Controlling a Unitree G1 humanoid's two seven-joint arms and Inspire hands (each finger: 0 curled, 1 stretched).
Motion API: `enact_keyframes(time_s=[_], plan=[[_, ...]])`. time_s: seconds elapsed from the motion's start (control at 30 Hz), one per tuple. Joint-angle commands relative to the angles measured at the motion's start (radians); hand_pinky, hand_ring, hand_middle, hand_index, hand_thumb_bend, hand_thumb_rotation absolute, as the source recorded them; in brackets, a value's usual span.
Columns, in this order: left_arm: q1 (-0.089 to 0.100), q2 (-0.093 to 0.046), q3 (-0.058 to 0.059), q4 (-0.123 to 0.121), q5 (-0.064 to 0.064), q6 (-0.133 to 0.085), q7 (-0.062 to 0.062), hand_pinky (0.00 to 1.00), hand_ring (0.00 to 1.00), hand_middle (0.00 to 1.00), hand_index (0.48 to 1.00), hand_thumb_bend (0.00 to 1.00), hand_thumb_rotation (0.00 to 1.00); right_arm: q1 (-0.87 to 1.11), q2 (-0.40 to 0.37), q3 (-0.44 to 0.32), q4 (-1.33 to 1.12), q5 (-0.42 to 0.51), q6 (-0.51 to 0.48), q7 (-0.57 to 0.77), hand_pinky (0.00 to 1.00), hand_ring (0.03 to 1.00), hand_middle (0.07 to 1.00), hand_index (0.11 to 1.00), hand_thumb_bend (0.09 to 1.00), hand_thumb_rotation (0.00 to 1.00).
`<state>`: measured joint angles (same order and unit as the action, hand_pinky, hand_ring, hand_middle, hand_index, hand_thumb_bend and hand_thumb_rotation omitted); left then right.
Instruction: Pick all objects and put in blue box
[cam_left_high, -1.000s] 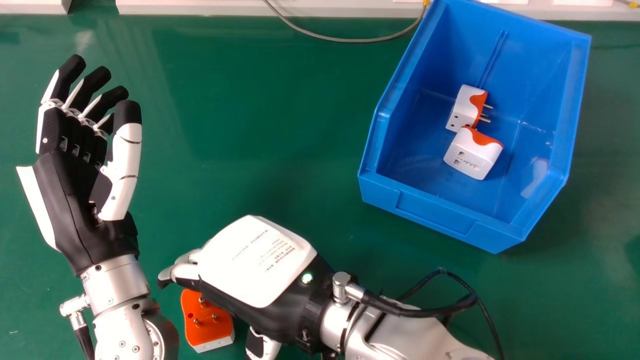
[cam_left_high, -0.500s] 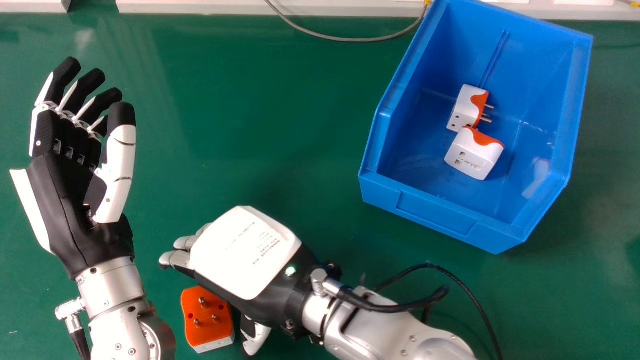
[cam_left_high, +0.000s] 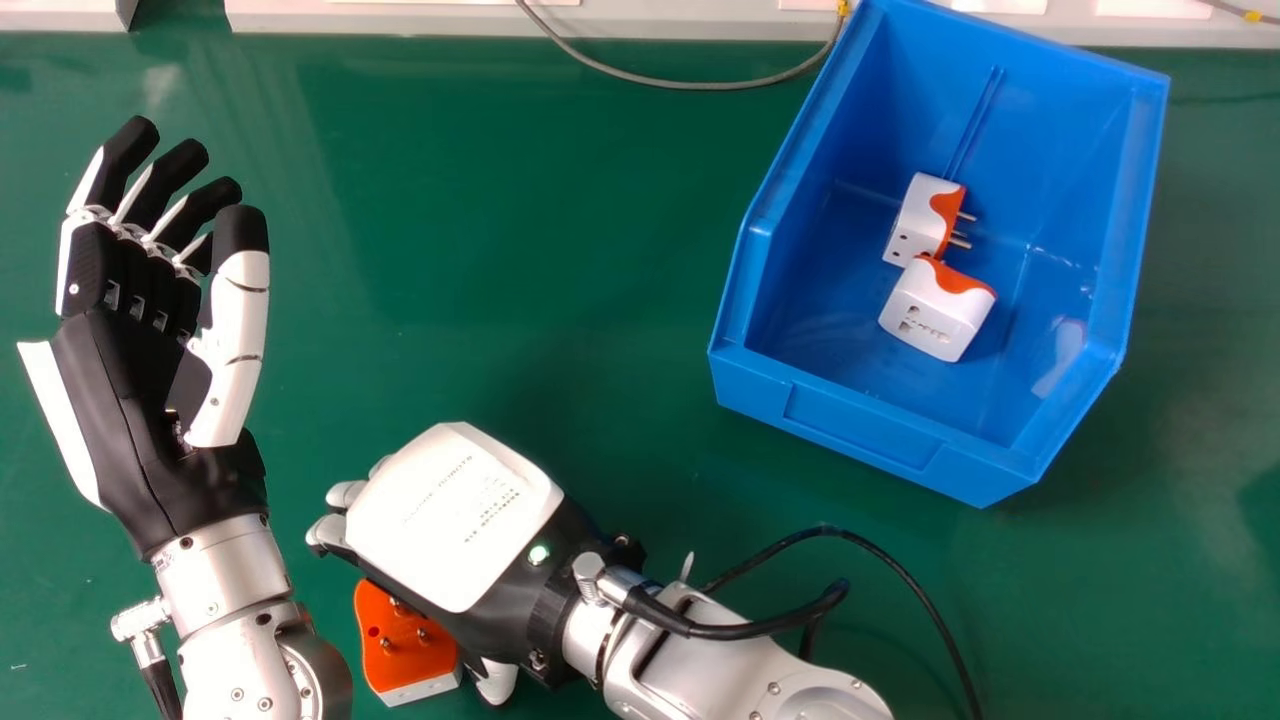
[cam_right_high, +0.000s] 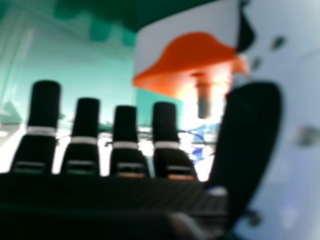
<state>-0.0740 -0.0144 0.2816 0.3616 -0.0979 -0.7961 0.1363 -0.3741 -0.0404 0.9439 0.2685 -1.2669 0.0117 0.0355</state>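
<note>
The orange and white plug adapter sits on the green table at the near side, between the left forearm and the right hand. The step looks to be picking it up. The right hand is open, its fingers nearly straight and holding nothing; they reach past the adapter's far end, with the thumb just to its right. I cannot tell whether the hand touches it.

To grasp well, the hand should settle lower and bring its fingers round the left side before closing against the thumb. A grip on the white body would probably hold better than one on the pins, and the left forearm close by leaves little room.

The adapter lies with its orange face and pins pointing up. Its long axis seems to run near to far, the near end slightly right, though the hand covers part of it.

The left hand is held open above the table at the left, palm up and holding nothing. At the far right, the blue box holds two adapters.
</note>
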Motion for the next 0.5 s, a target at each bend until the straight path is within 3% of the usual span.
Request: enact_keyframes(time_s=[0.0, 0.47], plan=[[-0.003, 0.001, 0.001, -0.019, 0.004, -0.016, 0.001, 0.63, 0.69, 0.76, 0.780, 0.64, 0.39, 0.013, 0.013, 0.027, 0.017, -0.003, 0.003, 0.002, 0.58, 0.788, 0.830, 0.760, 0.826, 0.07], [0.001, -0.001, -0.003, -0.028, 0.015, -0.011, 0.010, 0.63, 0.69, 0.76, 0.782, 0.65, 0.39, 0.018, -0.008, 0.022, -0.079, 0.038, -0.001, 0.151, 0.57, 0.758, 0.824, 0.775, 0.835, 0.10]])
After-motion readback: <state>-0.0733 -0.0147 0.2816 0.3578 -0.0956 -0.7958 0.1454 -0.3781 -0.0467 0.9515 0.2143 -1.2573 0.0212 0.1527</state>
